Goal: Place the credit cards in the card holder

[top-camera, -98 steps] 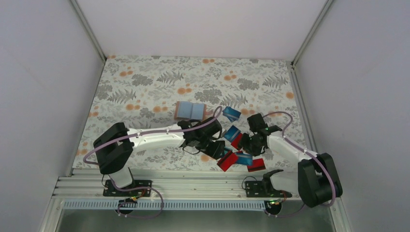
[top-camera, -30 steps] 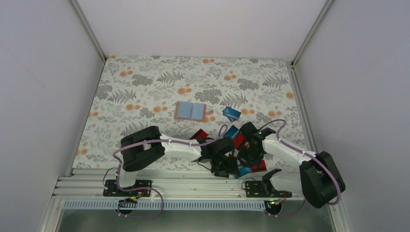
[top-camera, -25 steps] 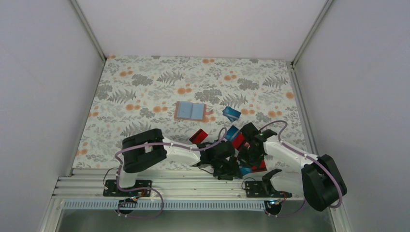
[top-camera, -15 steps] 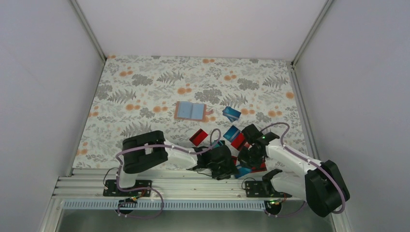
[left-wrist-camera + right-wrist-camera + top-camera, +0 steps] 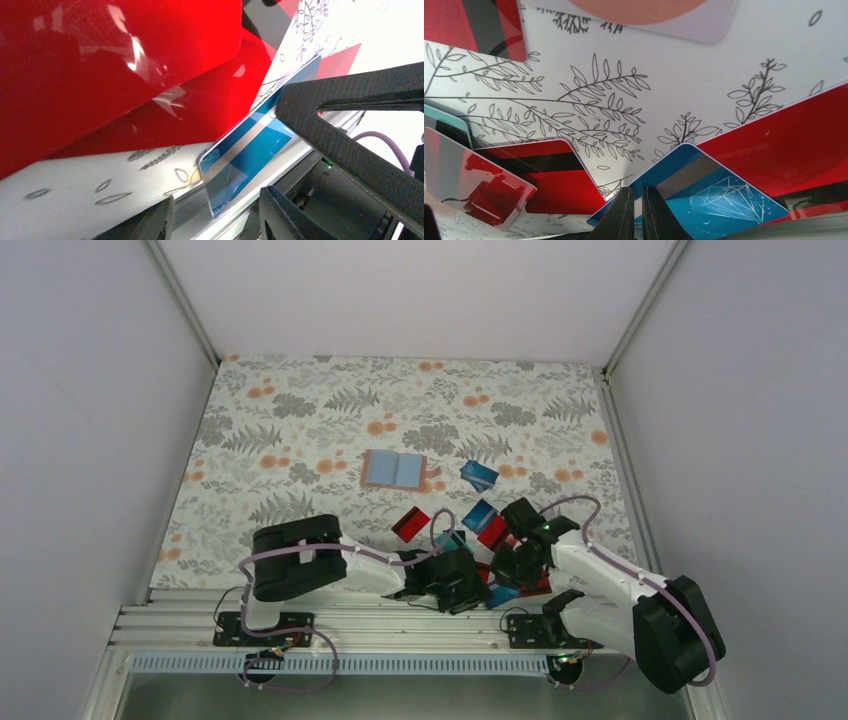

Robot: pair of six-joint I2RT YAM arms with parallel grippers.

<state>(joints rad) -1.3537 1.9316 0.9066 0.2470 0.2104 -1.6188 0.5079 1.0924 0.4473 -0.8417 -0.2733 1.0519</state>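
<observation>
We record the left arm [image 5: 368,572] and right arm [image 5: 603,576] alike: white links, black joint housings, purple cables [image 5: 591,503] looped alongside. A green indicator [image 5: 548,531] shows on the right arm, toward 4 o'clock.

Robot lab test booth, plain white panel walls [image 5: 400,290], aluminium rails [image 5: 400,625], floral-cloth table [image 5: 300,420]

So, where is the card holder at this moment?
In the top view, the card holder lies flat near the middle of the table. A blue card is to its right and a red card is just below it in the picture.
</observation>
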